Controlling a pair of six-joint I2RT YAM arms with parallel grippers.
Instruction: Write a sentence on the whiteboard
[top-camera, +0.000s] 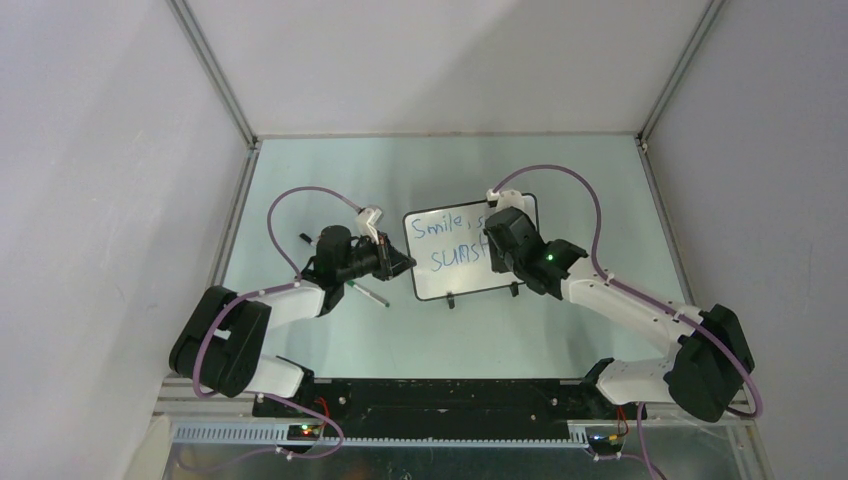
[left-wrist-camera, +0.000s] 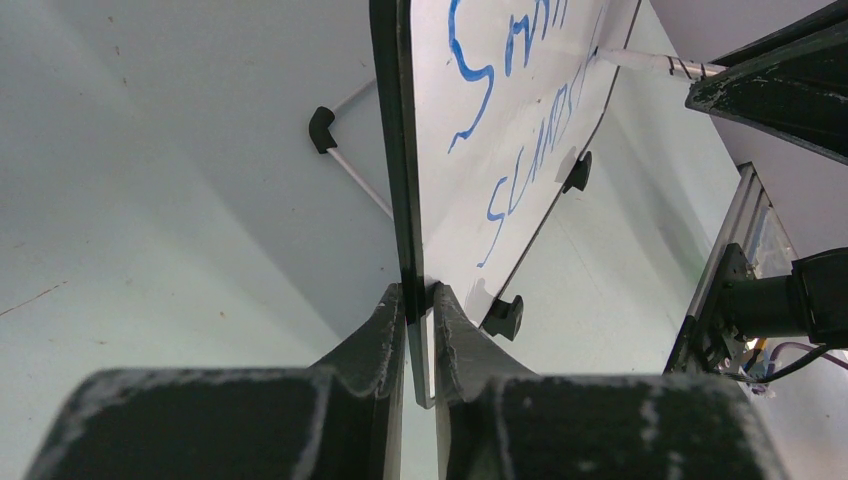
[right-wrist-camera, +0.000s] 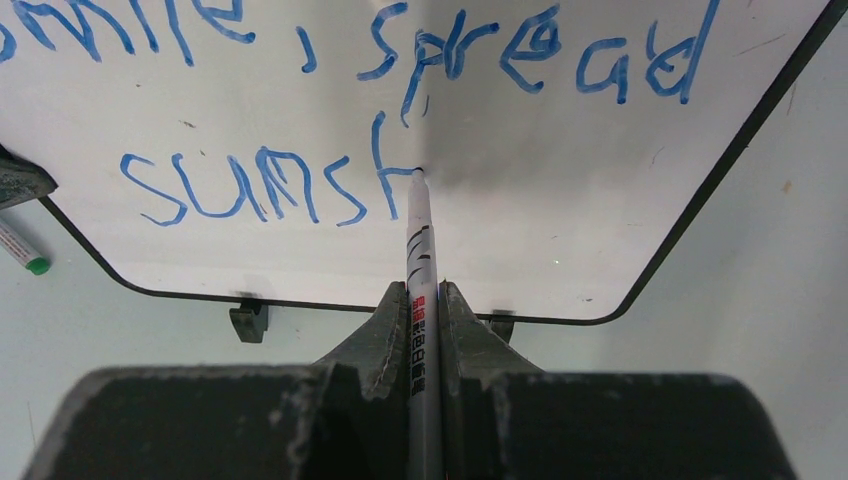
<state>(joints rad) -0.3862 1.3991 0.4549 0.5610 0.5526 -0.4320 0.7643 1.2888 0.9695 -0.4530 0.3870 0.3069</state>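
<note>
Blue handwritten sentence (right-wrist-camera: 275, 182) on the glossy black-framed whiteboard (right-wrist-camera: 520, 230) reads "Smile, spread sunsh"; left gripper (left-wrist-camera: 420, 300) clamps its edge, right gripper (right-wrist-camera: 425, 296) a white marker (right-wrist-camera: 418, 235).

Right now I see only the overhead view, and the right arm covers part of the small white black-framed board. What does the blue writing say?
Observer: The right wrist view shows the blue handwritten sentence: "Smile, spread" above "sunsh".
Operator: What writes it?
Observer: A thin white marker pen clamped in the right tool, tip touching the small white black-framed whiteboard.
Operator: And the left arm?
Observer: Its left tool pinches the whiteboard's frame edge-on.
</note>
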